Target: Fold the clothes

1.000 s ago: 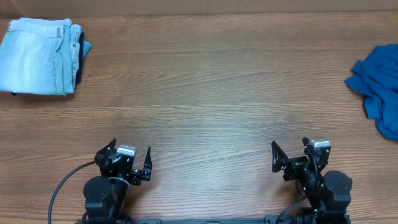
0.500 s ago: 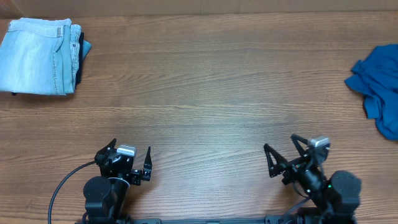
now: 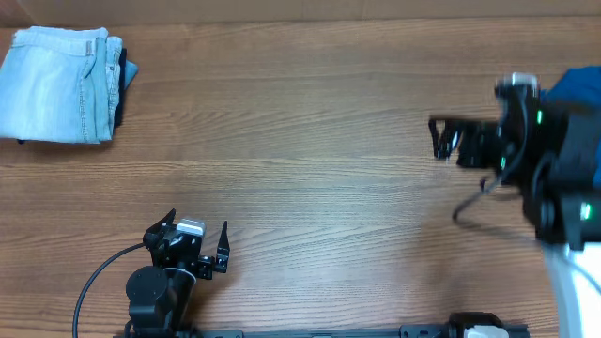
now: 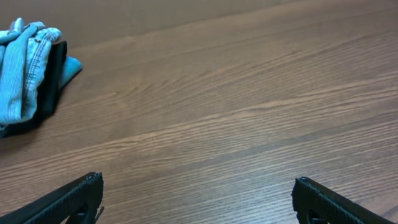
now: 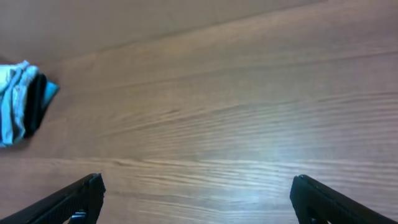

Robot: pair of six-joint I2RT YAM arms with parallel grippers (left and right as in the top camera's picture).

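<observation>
The right arm has swung up from its place at the near edge of the table (image 3: 300,122) and now hangs over the far right side, blurred in the overhead view, while the left arm has not shifted at all. We see the right gripper (image 3: 437,137) pointing left across the bare wood, its jaws spread wide and holding nothing. Its wrist view shows the same: the two dark fingers (image 5: 68,202) sit far apart, with only wood grain between them. The left gripper (image 3: 197,223) rests near the front edge, left of centre. Its jaws are likewise released and empty, and nothing lies between them in its own wrist view (image 4: 198,180). The teal-blue polo shirt (image 3: 580,83) lies crumpled at the right edge of the table. The right arm is above it and covers much of it, so we can make out only a patch of blue cloth; we cannot tell whether any part of the arm touches the fabric. The pale jeans (image 3: 56,84) lie folded in the far left corner, well apart from both grippers. Both wrist cameras catch them at the left of their views (image 4: 25,68) (image 5: 18,102).
</observation>
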